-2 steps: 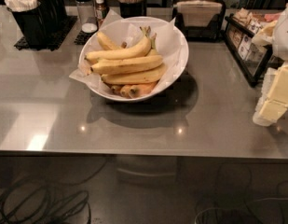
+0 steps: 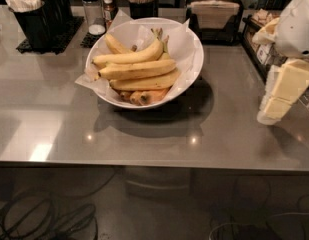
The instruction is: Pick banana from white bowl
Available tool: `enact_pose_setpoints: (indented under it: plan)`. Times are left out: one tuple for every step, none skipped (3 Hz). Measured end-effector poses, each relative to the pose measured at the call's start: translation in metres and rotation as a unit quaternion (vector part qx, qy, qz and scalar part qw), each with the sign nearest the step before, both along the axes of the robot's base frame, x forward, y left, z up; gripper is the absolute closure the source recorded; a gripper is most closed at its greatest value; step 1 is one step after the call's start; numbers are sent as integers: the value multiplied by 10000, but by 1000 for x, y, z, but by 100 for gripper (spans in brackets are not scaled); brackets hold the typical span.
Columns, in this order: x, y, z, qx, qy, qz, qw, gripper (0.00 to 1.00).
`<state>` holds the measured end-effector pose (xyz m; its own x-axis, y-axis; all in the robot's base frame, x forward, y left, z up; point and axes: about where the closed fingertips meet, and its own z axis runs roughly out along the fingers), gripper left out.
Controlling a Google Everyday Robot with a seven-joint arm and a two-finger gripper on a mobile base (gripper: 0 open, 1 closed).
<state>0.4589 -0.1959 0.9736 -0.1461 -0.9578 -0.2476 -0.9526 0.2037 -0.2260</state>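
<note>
Banana lying in white bowl; gripper well apart, at right edge of view.

Found crosswise in the middle of the pile, long and nearly straight, just below a strongly curved banana and above another long yellow one, with short orange-tinged bananas at the near side. Bowl lined with crinkled white paper, standing on grey counter. Gripper positioned over the counter's right side, touching neither bowl nor fruit; fingers apart. Black caddy at back left, napkin dispenser behind bowl.
</note>
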Motion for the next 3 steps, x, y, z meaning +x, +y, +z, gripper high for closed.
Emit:
enact_pose_setpoints:
  plan:
    - [32,60,-3,395,144,1014,9940,0]
    - [50,122,-8,821,354,1872,9782,0]
    - [54,127,-7,860,291,1874,9781,0]
